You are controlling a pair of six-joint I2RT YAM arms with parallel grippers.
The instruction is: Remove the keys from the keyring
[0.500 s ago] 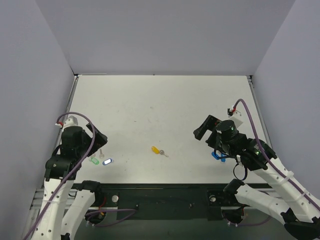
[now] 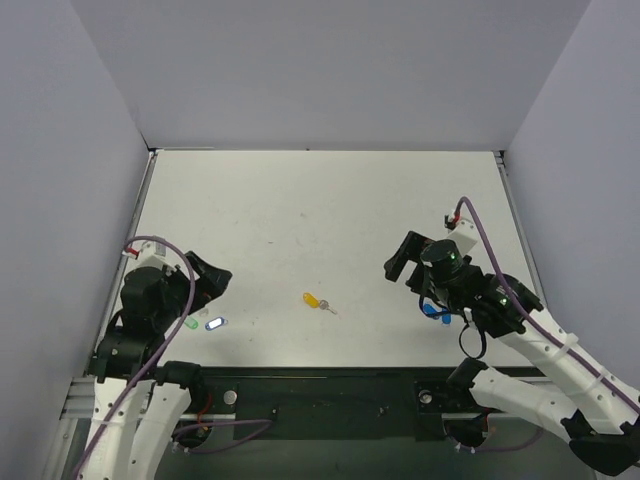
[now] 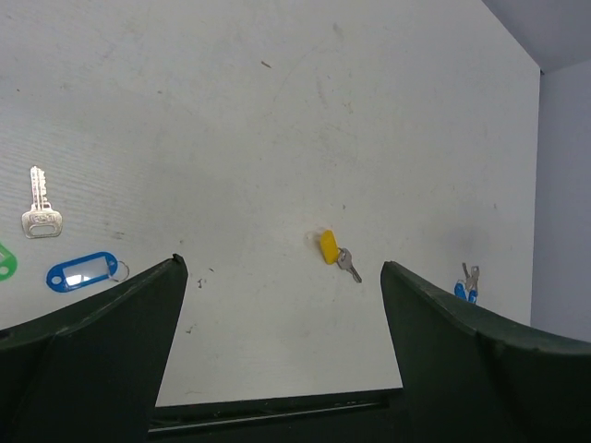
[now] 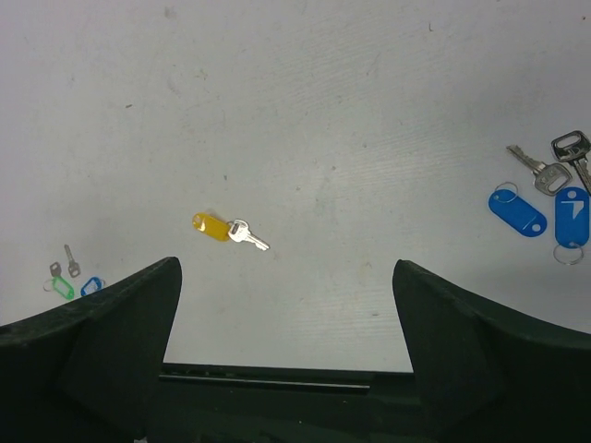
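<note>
The yellow-tagged keyring lies flat on the white table near the front centre, with the small silver key still joined at its right end. Both show in the left wrist view as tag and key, and in the right wrist view as tag and key. My left gripper is open and empty, well left of the keyring. My right gripper is open and empty, to the right of it.
A green tag, a white-and-blue tag and a loose silver key lie by the left gripper. Blue tags with silver keys lie under the right arm. The table's front edge runs close below the keyring.
The left gripper has swung a little right, toward the table's middle. The right gripper has shifted slightly left. The keyring and key have not moved.
</note>
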